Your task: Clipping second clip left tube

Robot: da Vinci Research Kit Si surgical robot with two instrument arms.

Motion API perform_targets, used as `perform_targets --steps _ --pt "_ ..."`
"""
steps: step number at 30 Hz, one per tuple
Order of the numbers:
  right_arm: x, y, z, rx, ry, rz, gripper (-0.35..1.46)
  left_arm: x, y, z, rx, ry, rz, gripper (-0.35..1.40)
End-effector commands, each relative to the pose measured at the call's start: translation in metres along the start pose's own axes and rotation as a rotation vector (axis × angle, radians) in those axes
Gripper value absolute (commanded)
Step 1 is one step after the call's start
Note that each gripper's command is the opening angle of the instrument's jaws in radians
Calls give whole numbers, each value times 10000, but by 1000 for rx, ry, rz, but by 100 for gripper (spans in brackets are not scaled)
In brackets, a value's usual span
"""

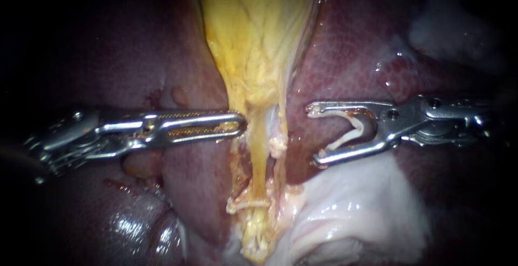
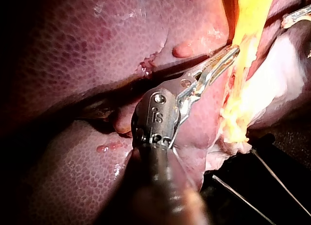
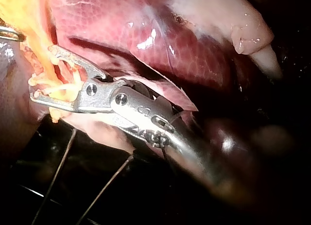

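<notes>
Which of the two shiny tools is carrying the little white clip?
The right instrument: the pale clip sits held between its wide-spread jaws. The left instrument carries none; its jaws are closed on the edge of the yellow gallbladder.

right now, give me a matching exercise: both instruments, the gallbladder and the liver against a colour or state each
1 left instrument
2 right instrument
3 gallbladder
4 liver

a dark red
b holds a white clip
c yellow
d grips the gallbladder's edge

Pairs: 1-d, 2-b, 3-c, 4-a
</notes>
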Motion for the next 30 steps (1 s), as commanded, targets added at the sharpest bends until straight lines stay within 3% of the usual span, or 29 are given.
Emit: perform_targets --steps 1,3,7,11,15,18,22,26,30 --pt "-1 0 0 0 0 0 60 -5 0 -6 6 3 -3 -35" --pt "-2 -1 1 -3 0 -2 60 -22 -2 -26 -3 4 -10 -35" --pt "-13 -6 8 15 0 -11 60 -57 -1 -72 -16 -45 -38 -35" --pt "-33 -10 32 36 6 -31 60 -71 4 -102 -28 -72 -39 -35" --pt "-68 -10 71 65 20 -2 60 -67 6 -106 -33 -75 -39 -35" --pt "-105 -7 105 83 -11 25 60 -65 5 -104 -35 -76 -38 -35" --pt "-138 5 129 80 -32 43 60 -65 4 -105 -35 -76 -39 -35" --pt "-155 22 133 73 -39 62 60 -65 1 -105 -37 -77 -39 -35" --pt "-159 32 134 62 -41 62 60 -65 0 -106 -38 -77 -39 -35"
